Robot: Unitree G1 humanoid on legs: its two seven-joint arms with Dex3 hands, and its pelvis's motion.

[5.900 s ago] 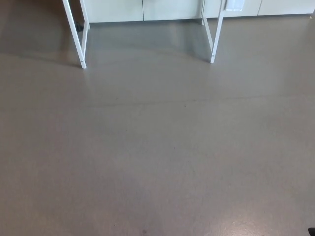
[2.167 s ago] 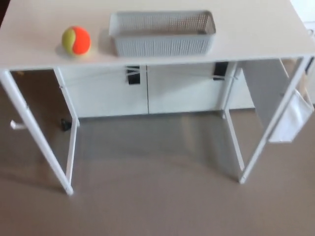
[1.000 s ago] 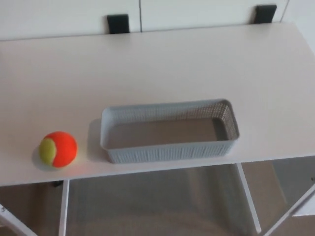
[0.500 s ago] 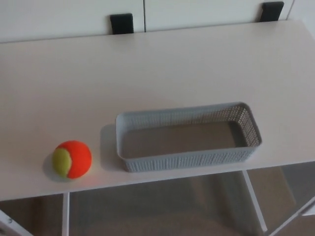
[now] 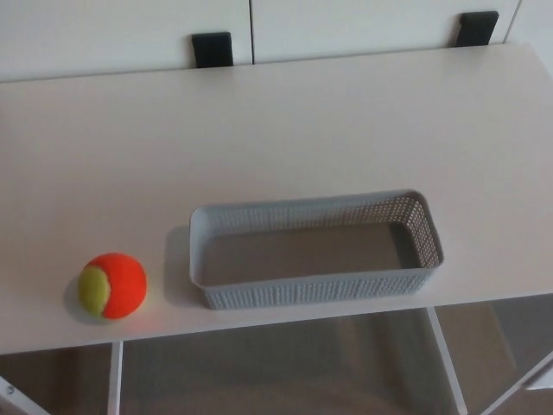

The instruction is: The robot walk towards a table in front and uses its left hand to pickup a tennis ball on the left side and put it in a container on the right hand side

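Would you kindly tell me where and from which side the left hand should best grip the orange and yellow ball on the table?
Probably around its widest middle, coming from above and from the left. The ball is round and stands free on the table, so any pair of opposite sides serves; the basket lies only to its right, a little apart.

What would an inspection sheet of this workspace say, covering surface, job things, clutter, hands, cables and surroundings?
Surface: white table, flat.
Job's things: orange and yellow tennis ball near the front left edge; grey perforated basket to its right, apart from it, nothing inside.
Clutter: nothing seen.
Hands: neither in view.
Cables: nothing seen.
Surroundings: white cabinet fronts with two black fittings behind; white table legs and grey floor below.
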